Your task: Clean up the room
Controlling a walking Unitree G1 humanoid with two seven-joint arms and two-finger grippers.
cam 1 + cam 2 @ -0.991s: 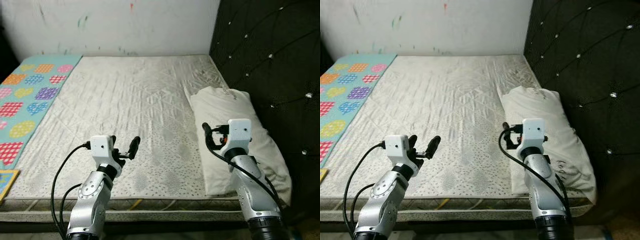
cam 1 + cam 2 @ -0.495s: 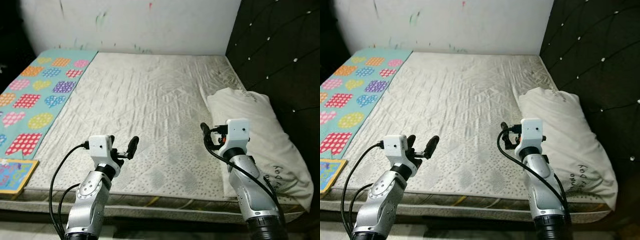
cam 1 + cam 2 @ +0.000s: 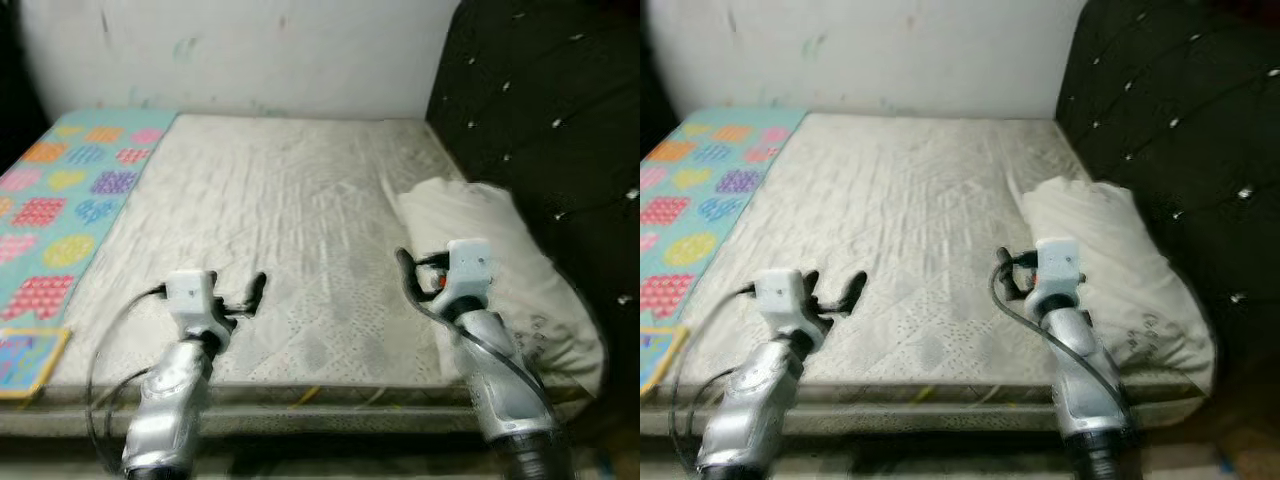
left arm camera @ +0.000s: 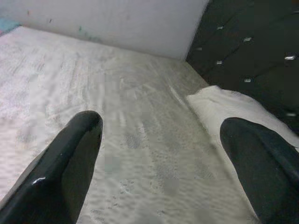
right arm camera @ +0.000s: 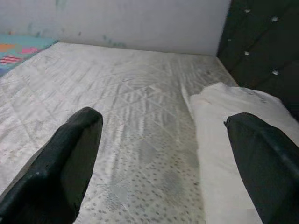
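Approach is the step in hand: my left gripper and right gripper both hover wide and empty over the bare quilted grey-white mattress. Next I must reach the rumpled white pillow, lying on the mattress against the black tufted headboard.

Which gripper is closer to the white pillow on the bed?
The right gripper is closer, just beside the white pillow at its left edge. The left gripper is farther away, over the near left part of the mattress.

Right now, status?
Left gripper and right gripper open, empty, over mattress. Pillow by headboard. Nothing blocking.
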